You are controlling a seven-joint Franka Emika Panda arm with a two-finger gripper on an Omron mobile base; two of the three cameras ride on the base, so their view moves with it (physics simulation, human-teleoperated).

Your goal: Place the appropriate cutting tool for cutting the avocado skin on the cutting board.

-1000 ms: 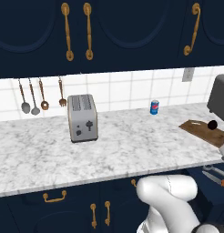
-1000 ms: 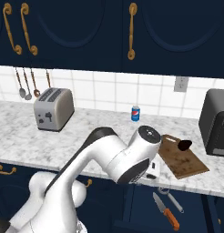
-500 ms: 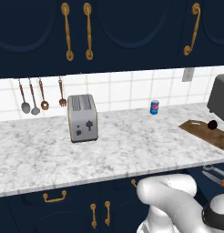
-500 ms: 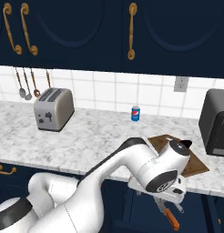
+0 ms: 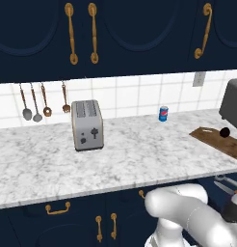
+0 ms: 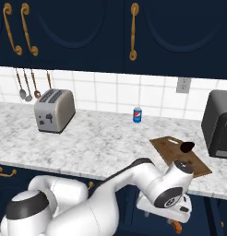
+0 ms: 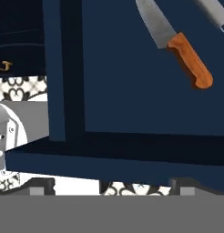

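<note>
On the marble counter in the left base view, far right, the flat wooden cutting board [image 5: 221,141] carries the small black round avocado [image 5: 225,131]. Right base view: arm dips below the counter edge, gripper state can't tell. Hand view: steel knife [image 7: 176,40], orange handle, lies in the dark blue drawer [image 7: 132,100]; centre over the handle before closing.

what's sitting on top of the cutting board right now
Only the avocado sits on the cutting board, toward its far end. No cutting tool lies there. The arm hides the board's near corner in the right base view.
</note>
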